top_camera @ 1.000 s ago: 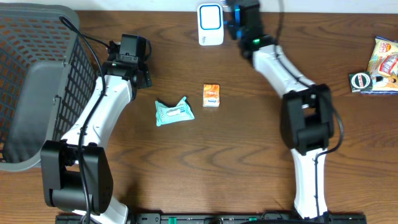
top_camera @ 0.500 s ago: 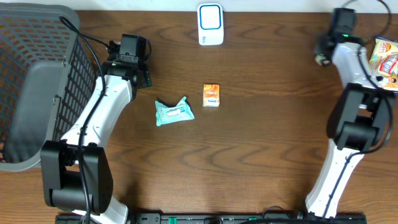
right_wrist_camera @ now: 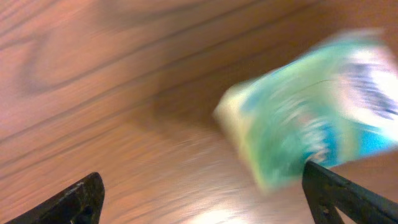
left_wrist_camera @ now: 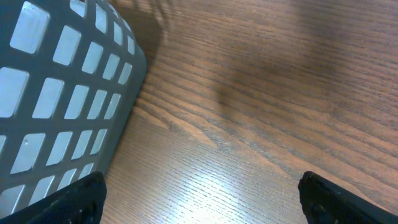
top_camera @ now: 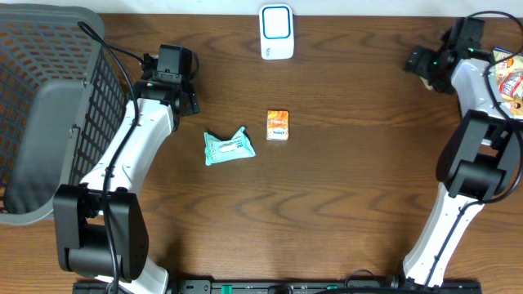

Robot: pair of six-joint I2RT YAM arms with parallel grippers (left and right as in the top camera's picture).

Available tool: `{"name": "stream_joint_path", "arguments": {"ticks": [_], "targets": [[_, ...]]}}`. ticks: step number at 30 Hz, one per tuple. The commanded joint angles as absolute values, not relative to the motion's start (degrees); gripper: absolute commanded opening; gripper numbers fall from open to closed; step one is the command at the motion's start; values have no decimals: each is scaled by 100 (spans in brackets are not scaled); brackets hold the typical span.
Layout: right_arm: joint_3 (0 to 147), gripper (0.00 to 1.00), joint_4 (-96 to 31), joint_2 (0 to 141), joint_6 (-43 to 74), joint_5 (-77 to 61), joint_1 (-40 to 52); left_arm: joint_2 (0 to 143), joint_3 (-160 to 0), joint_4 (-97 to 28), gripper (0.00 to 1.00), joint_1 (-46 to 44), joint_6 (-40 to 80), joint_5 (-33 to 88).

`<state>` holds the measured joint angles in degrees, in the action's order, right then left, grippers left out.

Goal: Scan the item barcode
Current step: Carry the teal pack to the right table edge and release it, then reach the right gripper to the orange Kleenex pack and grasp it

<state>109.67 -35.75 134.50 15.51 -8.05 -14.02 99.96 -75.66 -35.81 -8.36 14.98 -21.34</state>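
Roughly at the middle of the table [top_camera: 343, 196] lie two small goods: an orange box [top_camera: 278, 126] and, just to its left and a little nearer the arms' bases, a crumpled teal packet [top_camera: 229, 148]. They are near each other but apart. The white scanner [top_camera: 277, 31] stands at the far edge, in line with the box and well apart from it. Both arms are away from all three.

The left pincer [top_camera: 167, 77] hangs beside the grey basket [top_camera: 49, 98] that fills the left end of the table. In its wrist view the two dark fingertips [left_wrist_camera: 74, 199] show at the bottom corners, spread wide. Bare wood lies between them and the basket's latticed wall is on the left. It is released and holds nothing.

The right pincer [top_camera: 420, 65] is out at the far right, near the snack bags [top_camera: 508, 77] at the edge of the picture and well apart from the scanner. Its wrist view is smeared by motion. The fingertips [right_wrist_camera: 78, 199] stand at the bottom corners, wide apart, with nothing gripped between them, so it too is released. Ahead of them, toward the right, is a green, blue and white packet [right_wrist_camera: 311, 118], too blurred to read. Its lower edge meets the right fingertip in the view, and whether it rests flat on the wood cannot be told. From above a pale corner of it shows under the pincer.
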Motion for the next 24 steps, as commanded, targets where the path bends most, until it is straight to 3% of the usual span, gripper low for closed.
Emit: {"name": "stream_joint_path", "arguments": {"ticks": [1,6,12,17,21,24], "targets": [[10965,86,-3579,13227,1623,-1546,-1035,9972,-7636,-3599,98,-832,1468,-2211],[10965,66,-3583,13233,1623,-958,-657,9972,-7636,-3599,98,-832,1468,-2211],[10965,17,-3586,13233,1627,-845,-281,9972,-7636,-3599,98,-832,1468,-2211],[10965,18,-3697,13233,1347,-1811,165,9972,-7636,-3599,98,-832,1468,-2211],[10965,38,-3898,13233,711,-2895,578,9972,-7636,-3599,98,-832,1468,-2211],[10965,46,-4294,13233,558,-2969,928,9972,-7636,-3599,98,-832,1468,-2211]]}}
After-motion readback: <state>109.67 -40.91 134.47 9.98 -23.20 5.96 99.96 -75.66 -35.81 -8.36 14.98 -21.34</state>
